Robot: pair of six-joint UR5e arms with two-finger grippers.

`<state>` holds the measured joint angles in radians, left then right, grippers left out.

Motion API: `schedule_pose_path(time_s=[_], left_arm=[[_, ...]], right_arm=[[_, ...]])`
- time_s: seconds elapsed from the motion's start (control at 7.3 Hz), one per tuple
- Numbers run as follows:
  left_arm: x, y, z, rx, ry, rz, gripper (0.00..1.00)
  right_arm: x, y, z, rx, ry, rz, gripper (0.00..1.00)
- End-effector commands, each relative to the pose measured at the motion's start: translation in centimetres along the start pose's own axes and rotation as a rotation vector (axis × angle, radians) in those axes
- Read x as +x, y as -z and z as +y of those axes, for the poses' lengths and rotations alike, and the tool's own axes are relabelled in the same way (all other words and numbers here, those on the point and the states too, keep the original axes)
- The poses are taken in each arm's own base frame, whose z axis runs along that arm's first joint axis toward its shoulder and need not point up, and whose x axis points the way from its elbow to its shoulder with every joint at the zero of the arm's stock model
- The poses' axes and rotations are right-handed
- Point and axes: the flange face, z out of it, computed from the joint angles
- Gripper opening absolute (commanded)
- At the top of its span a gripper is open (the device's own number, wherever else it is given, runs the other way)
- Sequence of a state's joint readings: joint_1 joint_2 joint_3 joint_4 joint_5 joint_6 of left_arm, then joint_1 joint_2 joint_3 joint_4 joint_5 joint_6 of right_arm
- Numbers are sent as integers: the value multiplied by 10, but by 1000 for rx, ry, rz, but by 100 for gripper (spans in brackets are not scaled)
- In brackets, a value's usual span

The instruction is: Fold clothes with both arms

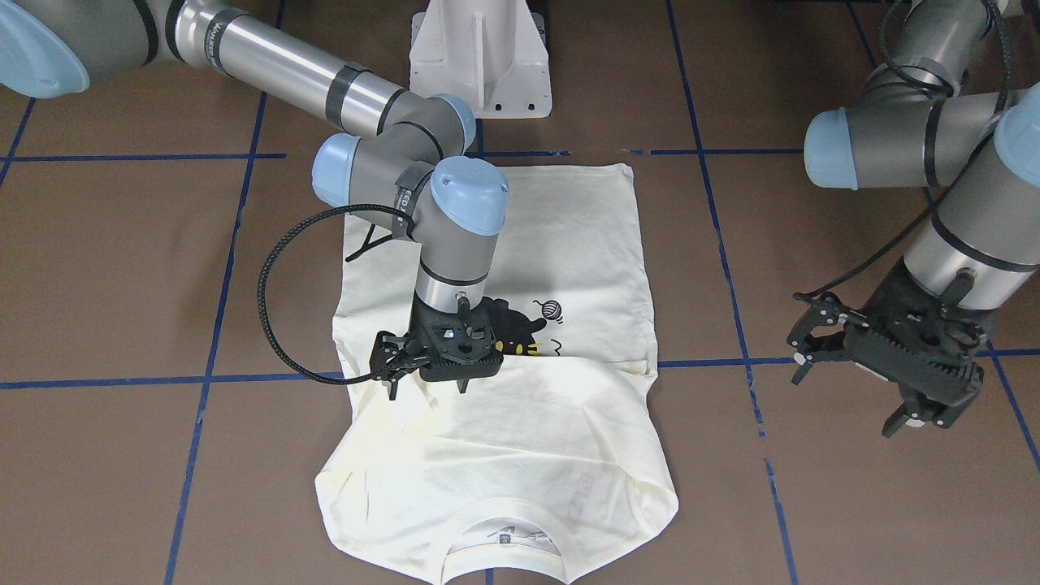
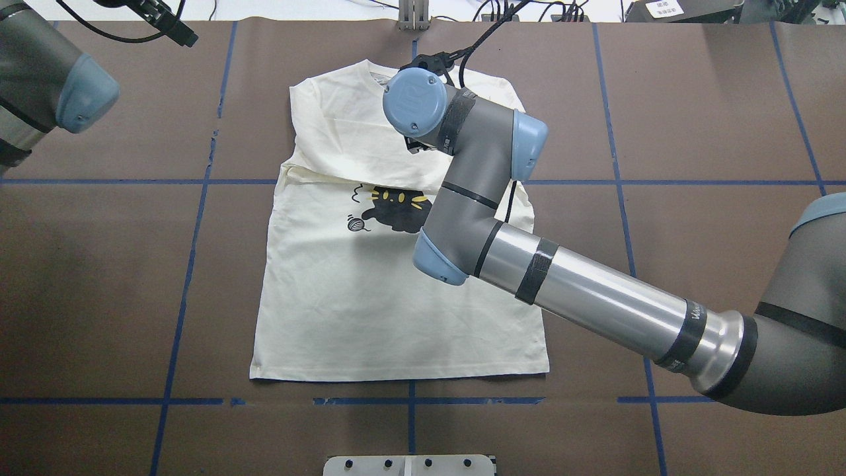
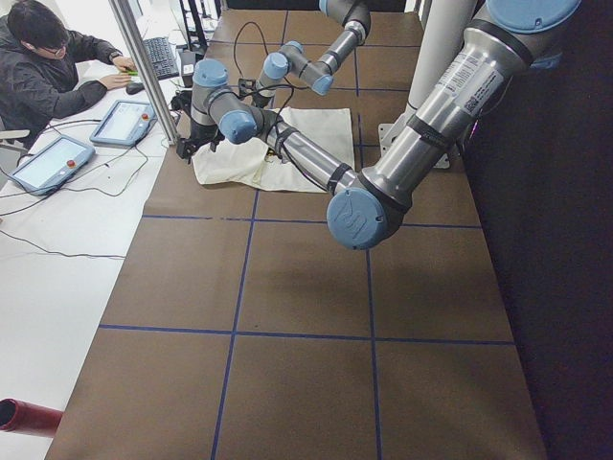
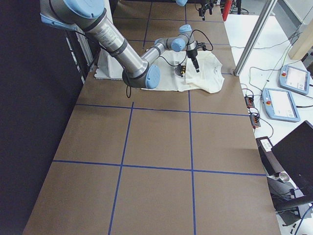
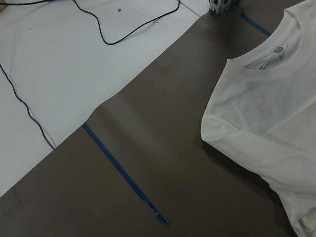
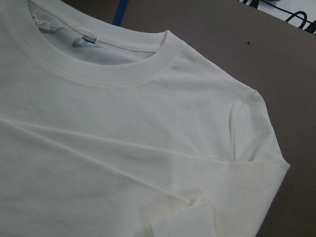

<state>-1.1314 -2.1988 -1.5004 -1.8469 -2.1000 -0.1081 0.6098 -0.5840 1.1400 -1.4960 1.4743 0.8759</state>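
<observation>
T-shirt point(image 1: 504, 439) lies on table point(image 1: 122, 268), right tool point(image 1: 428, 388) over it.

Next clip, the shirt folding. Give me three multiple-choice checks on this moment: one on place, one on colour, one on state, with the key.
1. Which arm reaches over the shirt?
A. left
B. right
C. both

2. What colour is the cat print?
A. black
B. blue
C. green

3. How do the sleeves lie?
A. spread out sideways
B. hanging off the table
C. folded in over the body

Key:
1. B: the right arm stretches over the cloth, while the left arm stays off to the side.
2. A: the cat is black with yellow marks.
3. C: no sleeve sticks out past the shirt's sides.
</observation>
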Motion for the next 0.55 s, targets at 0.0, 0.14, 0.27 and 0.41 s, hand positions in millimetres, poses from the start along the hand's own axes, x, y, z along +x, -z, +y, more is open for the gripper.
schedule_pose_path(time_s=[0.0,0.14,0.27,0.41], left_arm=[[2,0,-1,13,27,3,100],[3,-1,-1,12,29,4,100],[4,-2,1,11,51,7,100],[5,-4,2,9,53,8,100]], right_arm=[[0,-21,13,-26,73,63,98],[4,-28,19,-47,111,93,98],[9,-35,24,-55,133,105,98],[15,-43,28,-62,178,119,97]])
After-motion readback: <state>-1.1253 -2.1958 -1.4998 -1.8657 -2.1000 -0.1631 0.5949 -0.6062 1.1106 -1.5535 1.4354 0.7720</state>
